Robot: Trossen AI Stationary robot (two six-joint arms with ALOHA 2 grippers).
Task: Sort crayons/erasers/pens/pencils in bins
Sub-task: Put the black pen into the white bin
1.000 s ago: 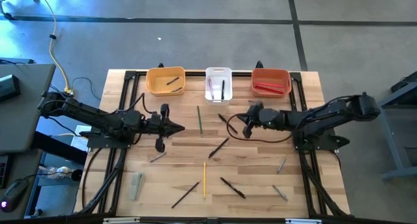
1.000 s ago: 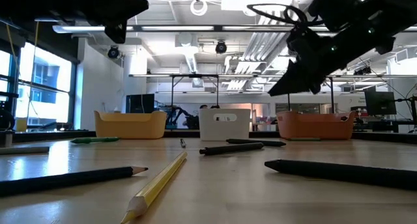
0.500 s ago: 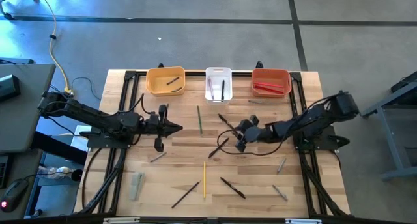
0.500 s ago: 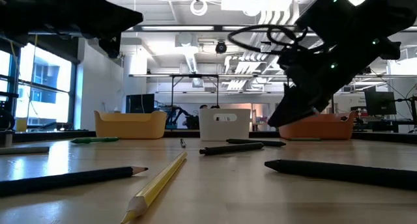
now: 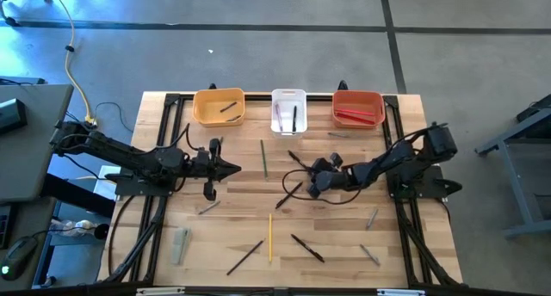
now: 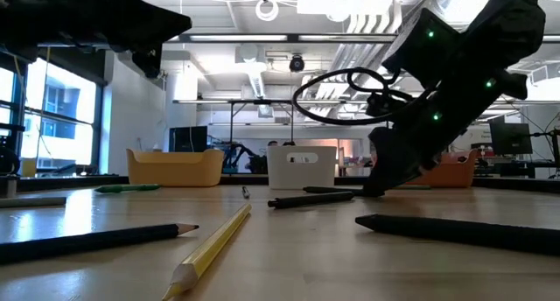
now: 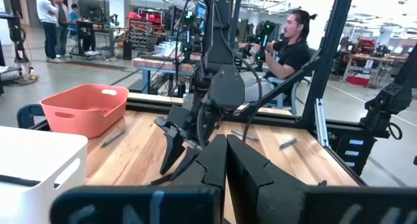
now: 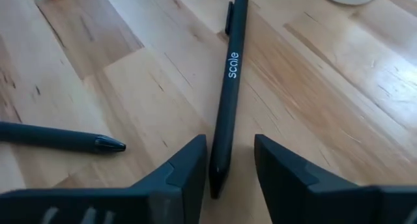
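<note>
A wooden table (image 5: 344, 244) carries three bins (image 5: 219, 107), scattered pens (image 5: 307, 248) and a yellow pencil (image 5: 269, 237).

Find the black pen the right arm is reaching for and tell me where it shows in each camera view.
High view: black pen mid-table, by the right end effector.
Low view: at, under the arm.
Left wrist view: cannot tell.
Right wrist view: at, its tip between the open fingers.
Shared landmark: white bin.

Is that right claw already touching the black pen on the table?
Apart. In the right wrist view the black pen lies on the table, its tip between the open jaws of the right gripper, with bare wood visible on both sides.
</note>
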